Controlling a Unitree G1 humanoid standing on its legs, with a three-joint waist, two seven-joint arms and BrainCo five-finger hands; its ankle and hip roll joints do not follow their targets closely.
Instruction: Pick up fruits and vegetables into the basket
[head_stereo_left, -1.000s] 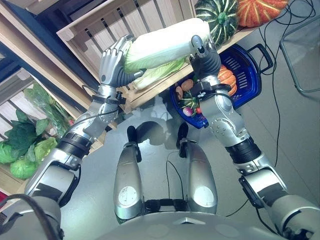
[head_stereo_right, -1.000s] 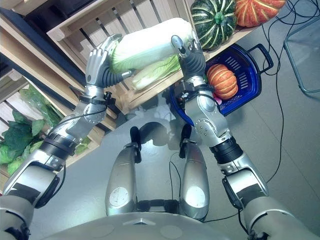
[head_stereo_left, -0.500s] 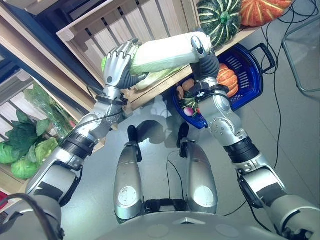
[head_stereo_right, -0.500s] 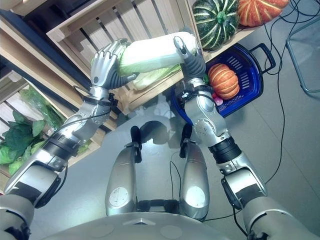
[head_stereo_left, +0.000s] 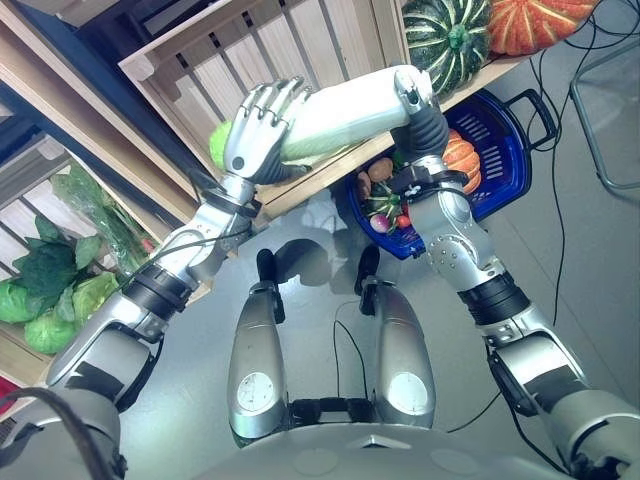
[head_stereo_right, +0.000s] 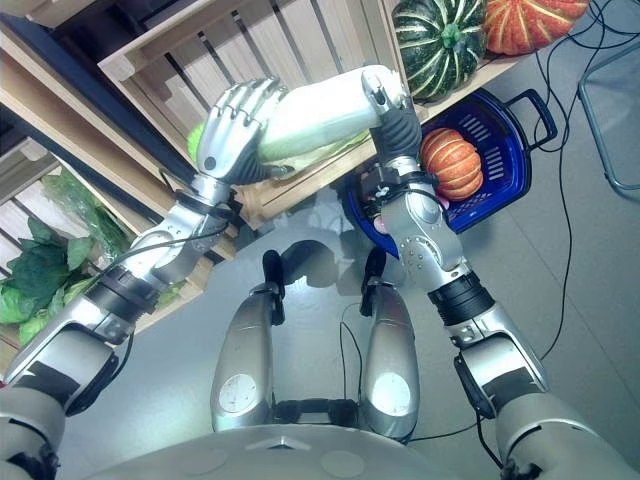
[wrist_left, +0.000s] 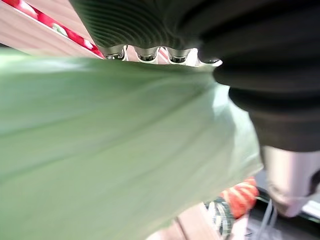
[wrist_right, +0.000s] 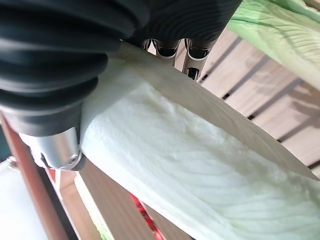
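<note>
Both hands had the napa cabbage (head_stereo_left: 345, 105) up at top centre of the frame, carried crosswise in front of the wooden crate (head_stereo_left: 250, 60). Left hand (head_stereo_left: 258, 130) was wrapped round the leafy green end, fingers curled over the top w/ thumb under; left wrist view showed the leaf pressed right against the palm. Right hand (head_stereo_left: 418, 100) gripped the white stem end, fingers curled round it, thumb on the near side per right wrist view.

Blue basket (head_stereo_left: 505, 160) sat right of centre, under the shelf edge (head_stereo_left: 490, 72), already holding an orange pumpkin (head_stereo_left: 458, 160) plus small veg (head_stereo_left: 383, 205) at its lower-left end. A green striped squash (head_stereo_left: 450, 35) and a 2nd orange pumpkin (head_stereo_left: 545, 20) sat on the shelf, top right.

Step in hand, as I judged it: swing the cabbage to the right and down into the basket. To do that well: keep both grips even so it didn't twist or sag; clear the shelf edge before lowering; aim for the free upper-right part of the basket, away from the pumpkin; release the leafy end first, while the right hand still holds the stem end. Leaves looked soft, so squeeze lightly.
</note>
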